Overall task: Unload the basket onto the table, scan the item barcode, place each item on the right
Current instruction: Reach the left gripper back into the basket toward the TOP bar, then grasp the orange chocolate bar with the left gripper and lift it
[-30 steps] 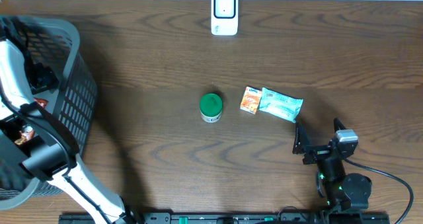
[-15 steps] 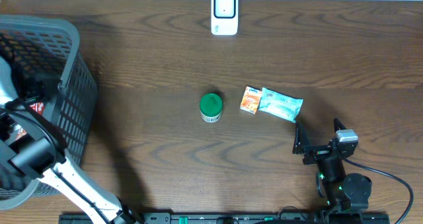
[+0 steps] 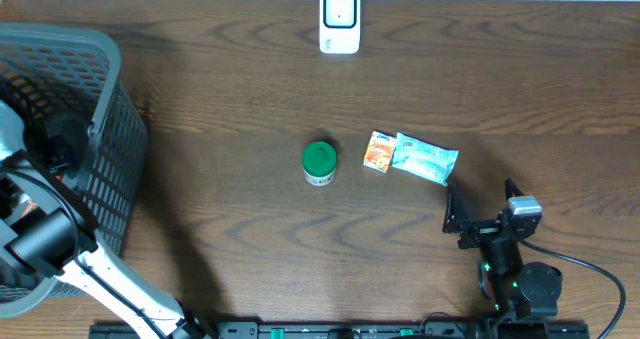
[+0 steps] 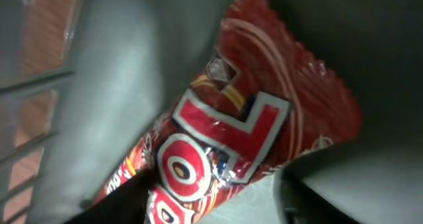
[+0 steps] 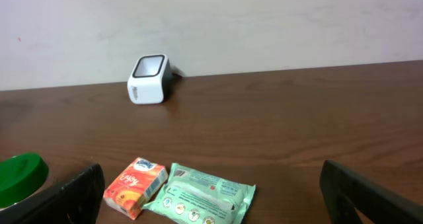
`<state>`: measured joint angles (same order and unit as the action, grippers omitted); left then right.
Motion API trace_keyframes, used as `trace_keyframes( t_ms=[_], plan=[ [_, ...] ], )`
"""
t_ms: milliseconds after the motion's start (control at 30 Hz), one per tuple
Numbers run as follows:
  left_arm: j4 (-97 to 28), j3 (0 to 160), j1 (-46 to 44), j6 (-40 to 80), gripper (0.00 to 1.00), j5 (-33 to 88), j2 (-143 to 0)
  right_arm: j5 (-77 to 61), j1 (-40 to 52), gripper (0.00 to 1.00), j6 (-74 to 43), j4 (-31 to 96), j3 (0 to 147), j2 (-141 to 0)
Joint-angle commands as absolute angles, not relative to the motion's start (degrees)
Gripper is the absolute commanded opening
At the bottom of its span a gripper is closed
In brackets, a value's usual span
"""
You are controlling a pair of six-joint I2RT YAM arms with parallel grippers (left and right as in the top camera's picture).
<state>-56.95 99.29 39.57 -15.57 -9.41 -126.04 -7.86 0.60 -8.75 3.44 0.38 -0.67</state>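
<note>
Left gripper [image 4: 211, 201]: down inside the grey basket [image 3: 115, 149], one finger on either side of the near end of a red snack packet [image 4: 244, 138]. Whether they clamp it cannot be told. The packet extends away from the fingers. Right gripper [image 5: 211, 191]: jaws spread wide, holding nothing, well apart from the basket.

a grey slatted basket [image 3: 108, 144] stands at the left edge of the dark wooden table [image 3: 230, 89], its wall a grid of narrow openings. near the middle of the table a small jar with a green lid [image 3: 319, 161] stands upright. just to its right lies a small orange packet [image 3: 378, 152], right up against a pale teal soft pack [image 3: 427, 160] that lies slightly tilted, all three well apart from the basket.
</note>
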Motion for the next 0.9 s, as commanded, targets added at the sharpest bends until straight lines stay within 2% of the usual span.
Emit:
trace_keyframes(
  t_ms=[0, 67, 267, 333, 800, 867],
  plan=[
    [-56.2, 95.4, 39.9, -15.8, 0.28, -9.4, -128.9, -7.6, 0.8, 0.99, -9.4, 3.6, 0.3, -0.4],
    [-56.3, 95.6, 39.8, -15.7, 0.08, -9.4, -128.7, -7.6, 0.8, 0.99, -9.4, 3.6, 0.3, -0.4],
    [-56.9, 97.4, 39.2, -9.2, 0.07, -9.3, -124.0, -7.6, 0.8, 0.99, -9.4, 3.6, 0.3, -0.4],
    [-57.1, 97.8, 38.7, -8.7, 0.07, -5.9, -120.2, -7.6, 0.8, 0.99, -9.4, 3.6, 0.3, -0.4],
    [-58.0, 97.8, 37.5, -5.0, 0.07, 38.4, -80.6, -7.6, 0.8, 0.99, -9.4, 3.6, 0.3, -0.4],
    [-58.5, 97.7, 37.4, -3.7, 0.08, 49.3, -75.7, -7.6, 0.8, 0.99, -9.4, 3.6, 0.3, -0.4]
  ],
)
